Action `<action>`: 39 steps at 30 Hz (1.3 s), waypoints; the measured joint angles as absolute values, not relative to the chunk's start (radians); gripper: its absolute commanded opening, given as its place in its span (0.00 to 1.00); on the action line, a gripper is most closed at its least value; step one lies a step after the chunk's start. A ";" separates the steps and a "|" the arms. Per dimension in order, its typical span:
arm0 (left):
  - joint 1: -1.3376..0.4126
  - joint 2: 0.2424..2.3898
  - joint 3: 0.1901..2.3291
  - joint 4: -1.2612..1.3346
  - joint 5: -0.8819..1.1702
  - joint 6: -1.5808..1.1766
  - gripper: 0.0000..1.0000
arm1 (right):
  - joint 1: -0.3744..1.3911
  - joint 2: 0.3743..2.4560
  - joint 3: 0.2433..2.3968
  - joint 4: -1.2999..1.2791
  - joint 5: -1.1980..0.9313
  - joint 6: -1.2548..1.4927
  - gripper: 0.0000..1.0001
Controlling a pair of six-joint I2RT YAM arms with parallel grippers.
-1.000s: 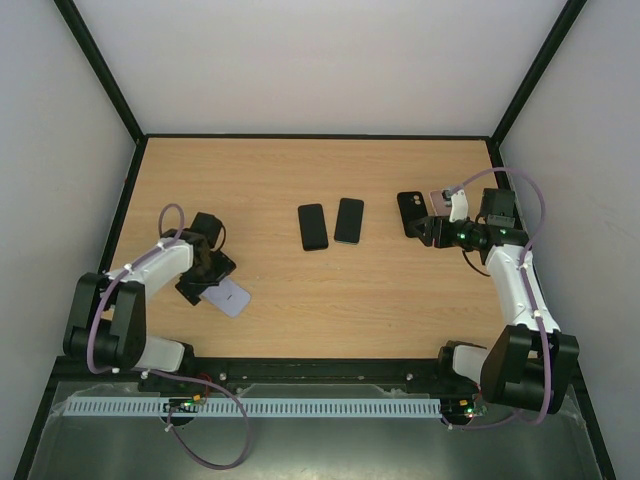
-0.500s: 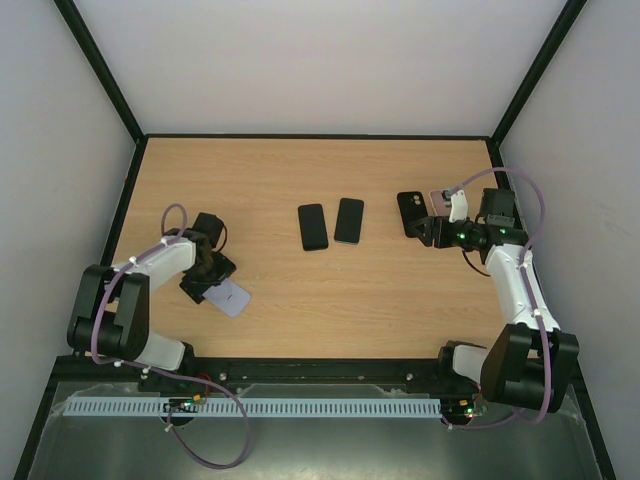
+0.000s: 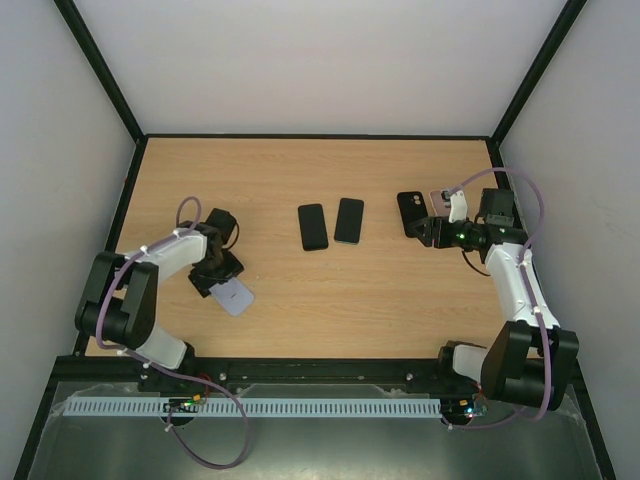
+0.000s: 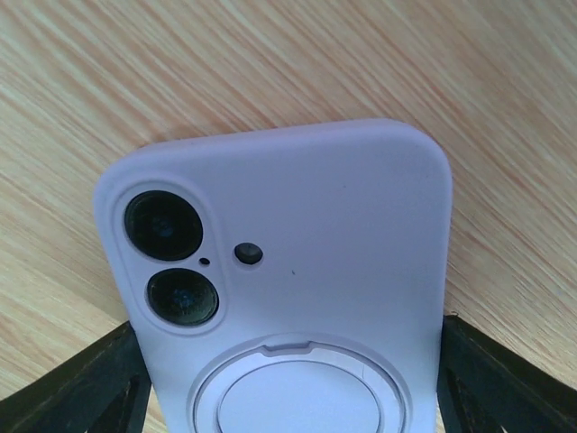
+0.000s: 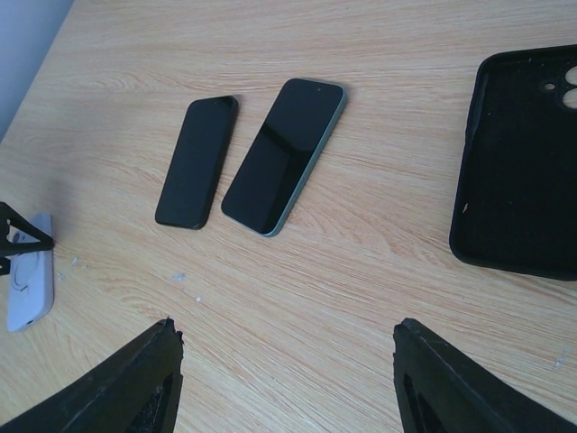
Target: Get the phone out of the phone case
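Left claw (image 4: 287, 383) flanks lilac phone case (image 4: 306, 225) side edges; contact unclear.

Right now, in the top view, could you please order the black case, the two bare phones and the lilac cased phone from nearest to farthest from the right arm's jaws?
1. Black case, far right.
2. Green-edged phone, centre right.
3. Black phone, centre left.
4. Lilac cased phone, far left.
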State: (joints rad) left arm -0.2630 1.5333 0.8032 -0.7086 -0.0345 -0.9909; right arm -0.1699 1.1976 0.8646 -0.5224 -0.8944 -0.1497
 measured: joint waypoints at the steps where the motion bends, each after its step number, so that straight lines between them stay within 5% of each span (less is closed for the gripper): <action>1: -0.273 1.537 0.807 -0.708 -0.036 -0.984 0.72 | -0.170 1.199 0.865 -0.524 -0.894 -0.150 0.63; 14: -0.610 1.523 0.871 -0.606 0.034 -0.852 0.65 | -0.170 1.220 0.865 -0.527 -0.887 -0.149 0.63; 25: -0.884 1.680 1.076 -0.569 0.100 -0.601 0.82 | -0.170 1.250 0.865 -0.527 -0.874 -0.149 0.63; 34: -0.936 1.724 1.117 -0.720 -0.057 -0.601 0.99 | -0.170 1.258 0.865 -0.527 -0.858 -0.149 0.64; 39: -0.889 1.660 1.084 -0.734 -0.085 -0.607 0.99 | -0.170 1.258 0.865 -0.527 -0.859 -0.149 0.64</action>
